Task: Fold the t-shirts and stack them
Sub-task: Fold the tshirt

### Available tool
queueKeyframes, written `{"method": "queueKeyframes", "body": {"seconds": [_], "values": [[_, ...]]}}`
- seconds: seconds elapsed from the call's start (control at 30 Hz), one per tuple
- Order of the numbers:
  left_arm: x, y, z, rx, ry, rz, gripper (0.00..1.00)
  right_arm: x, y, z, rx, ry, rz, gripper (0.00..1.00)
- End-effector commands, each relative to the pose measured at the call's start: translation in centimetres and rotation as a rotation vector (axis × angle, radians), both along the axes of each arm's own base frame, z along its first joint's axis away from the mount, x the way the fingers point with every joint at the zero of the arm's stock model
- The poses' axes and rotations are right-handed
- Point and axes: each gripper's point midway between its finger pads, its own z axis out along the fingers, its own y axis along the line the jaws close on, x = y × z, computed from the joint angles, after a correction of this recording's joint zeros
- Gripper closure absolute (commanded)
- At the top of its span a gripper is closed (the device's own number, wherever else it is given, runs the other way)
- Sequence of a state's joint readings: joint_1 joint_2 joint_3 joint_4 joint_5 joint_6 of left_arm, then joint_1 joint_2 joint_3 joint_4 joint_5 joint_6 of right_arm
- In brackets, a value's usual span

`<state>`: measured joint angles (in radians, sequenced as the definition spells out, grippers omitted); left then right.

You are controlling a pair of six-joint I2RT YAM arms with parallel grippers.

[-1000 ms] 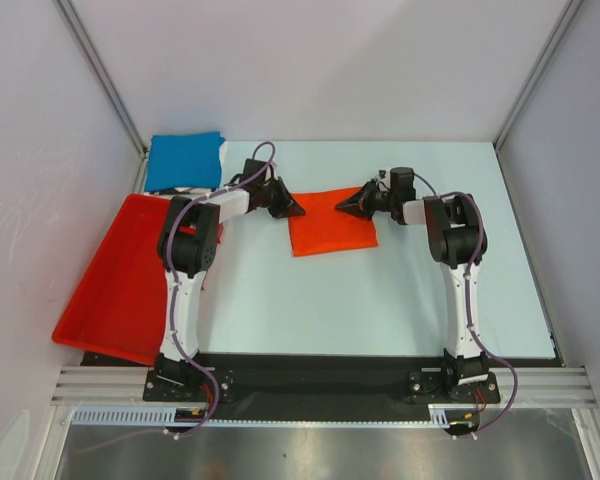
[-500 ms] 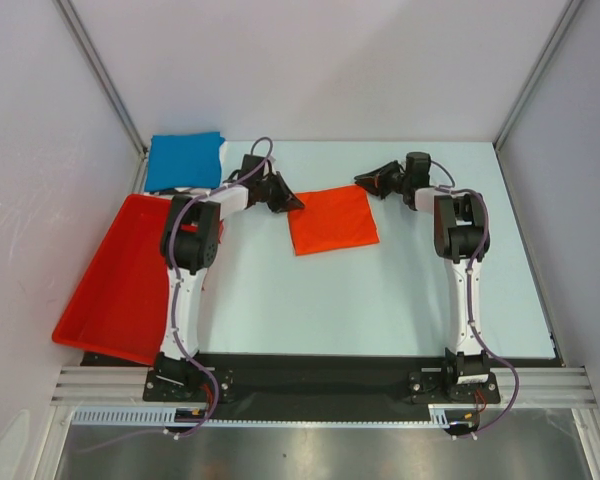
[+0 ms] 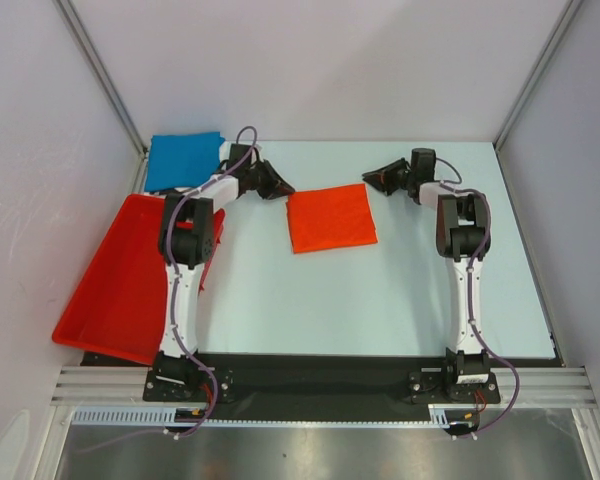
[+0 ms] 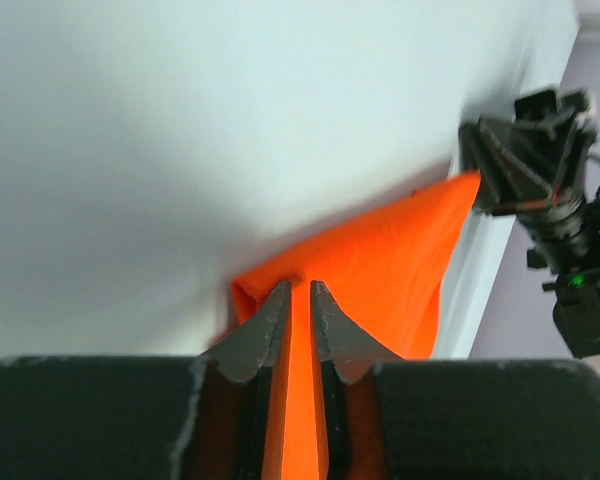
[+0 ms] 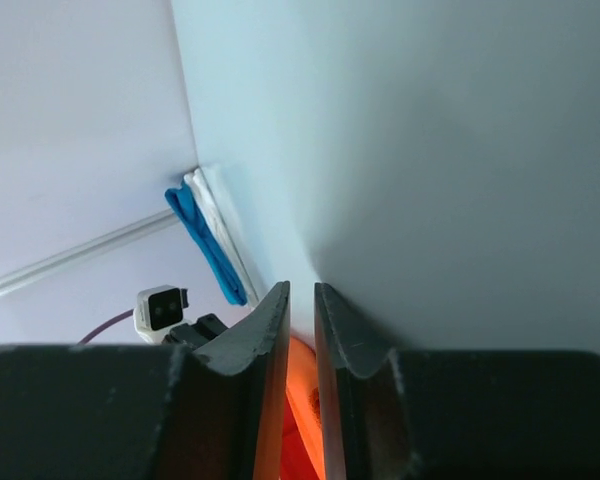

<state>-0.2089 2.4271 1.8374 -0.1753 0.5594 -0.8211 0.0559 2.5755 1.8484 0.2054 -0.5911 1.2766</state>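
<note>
Your orange t-shirt (image 3: 331,219) lies folded mid-table, apart from both grippers; stacking it on the blue t-shirt (image 3: 184,159) at the far-left corner appears outstanding. Left gripper (image 3: 284,187) and right gripper (image 3: 370,178) are nearly pressed together, holding nothing. Pale blue table (image 3: 380,300), red bin (image 3: 115,285) at left, white walls.

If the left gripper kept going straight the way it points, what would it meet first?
Most likely the orange shirt: the left gripper points at its near edge, fingers almost closed. Height above it is unclear.
</note>
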Motion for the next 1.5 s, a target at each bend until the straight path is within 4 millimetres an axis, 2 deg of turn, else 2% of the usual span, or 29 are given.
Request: {"method": "queueKeyframes", "body": {"seconds": [0.0, 0.03, 0.07, 0.1, 0.17, 0.23, 0.27, 0.3, 0.33, 0.37, 0.4, 0.43, 0.47, 0.53, 0.63, 0.67, 0.7, 0.73, 0.77, 0.8, 0.87, 0.93, 1.0, 1.07, 1.13, 1.33, 1.47], "values": [[2.5, 2.5, 0.3, -0.025, 0.010, 0.084, 0.82, -0.3, -3.2, -2.4, -0.084, 0.111, 0.000, 0.78], [2.6, 2.6, 0.2, -0.029, 0.015, 0.094, 0.82, -0.2, -3.2, -1.9, -0.103, 0.098, 0.023, 0.78], [2.8, 2.7, 0.3, -0.028, 0.012, 0.098, 0.82, 0.2, -4.9, -1.3, -0.121, 0.089, 0.016, 0.77], [2.5, 2.6, -0.3, -0.021, 0.030, 0.095, 0.81, 1.0, -5.2, 0.6, -0.142, 0.043, 0.030, 0.75], [2.1, 2.4, -0.7, 0.000, 0.038, 0.077, 0.82, 0.4, -6.3, 1.6, -0.228, 0.035, 0.078, 0.71], [1.7, 2.8, 0.8, 0.024, 0.015, 0.078, 0.83, 0.0, -7.2, 3.7, -0.297, 0.027, 0.097, 0.68], [1.3, 3.2, 0.8, 0.063, -0.002, 0.075, 0.82, -0.1, -7.8, 5.9, -0.354, -0.030, 0.117, 0.64], [0.9, 3.5, 1.2, 0.090, -0.007, 0.073, 0.82, -0.3, -8.3, 7.1, -0.391, -0.044, 0.113, 0.62], [0.8, 3.8, 3.5, 0.112, -0.045, 0.072, 0.81, -1.3, -8.5, 7.2, -0.411, -0.022, 0.127, 0.60], [0.7, 4.4, 4.2, 0.155, -0.072, 0.062, 0.80, -2.0, -8.6, 9.4, -0.453, -0.072, 0.148, 0.56], [0.0, 5.1, 4.6, 0.205, -0.056, 0.075, 0.77, -2.6, -8.5, 9.9, -0.477, -0.074, 0.157, 0.53], [-0.2, 5.5, 6.4, 0.232, -0.088, 0.079, 0.66, -4.1, -8.5, 8.9, -0.494, -0.028, 0.182, 0.51], [-0.7, 5.9, 6.9, 0.267, -0.098, 0.071, 0.60, -4.8, -8.5, 10.6, -0.533, -0.070, 0.205, 0.46], [-2.3, 6.0, 7.2, 0.294, -0.087, 0.049, 0.51, -6.8, -7.9, 9.9, -0.568, -0.036, 0.257, 0.41], [-3.7, 5.4, 7.2, 0.305, -0.098, 0.015, 0.42, -9.4, -6.9, 10.7, -0.591, -0.040, 0.343, 0.37], [-4.4, 5.4, 6.6, 0.327, -0.094, -0.011, 0.39, -10.4, -6.8, 10.2, -0.590, -0.024, 0.367, 0.35], [-4.8, 4.9, 6.2, 0.343, -0.091, -0.034, 0.36, -11.2, -6.9, 11.3, -0.609, -0.047, 0.383, 0.34], [-4.7, 4.5, 6.2, 0.355, -0.103, -0.060, 0.35, -12.1, -5.5, 11.3, -0.611, -0.060, 0.420, 0.34], [-5.2, 4.3, 4.9, 0.367, -0.063, -0.071, 0.35, -13.3, -5.2, 10.8, -0.593, -0.046, 0.442, 0.33], [-5.4, 3.9, 4.5, 0.366, -0.053, -0.079, 0.34, -13.8, -5.3, 11.8, -0.600, -0.078, 0.440, 0.33], [-5.3, 2.9, 4.0, 0.346, -0.055, -0.081, 0.33, -14.9, -5.6, 12.2, -0.595, -0.085, 0.442, 0.32], [-5.2, 2.1, 3.4, 0.365, -0.058, -0.082, 0.30, -16.7, -5.7, 12.0, -0.597, -0.088, 0.453, 0.32], [-5.0, 1.3, 2.7, 0.393, -0.065, -0.084, 0.27, -18.5, -5.8, 10.8, -0.588, -0.066, 0.466, 0.32], [-4.7, 1.1, 2.4, 0.415, -0.076, -0.077, 0.26, -19.7, -5.6, 11.4, -0.579, -0.089, 0.472, 0.32], [-5.2, 0.7, 1.5, 0.426, -0.060, -0.080, 0.26, -21.0, -5.5, 10.8, -0.572, -0.081, 0.474, 0.32], [-6.1, 0.2, -0.7, 0.431, -0.005, -0.083, 0.25, -22.1, -5.0, 11.0, -0.556, -0.098, 0.478, 0.32], [-5.6, 0.4, -2.0, 0.451, 0.017, -0.072, 0.26, -22.3, -4.8, 11.6, -0.542, -0.120, 0.479, 0.32]]}}
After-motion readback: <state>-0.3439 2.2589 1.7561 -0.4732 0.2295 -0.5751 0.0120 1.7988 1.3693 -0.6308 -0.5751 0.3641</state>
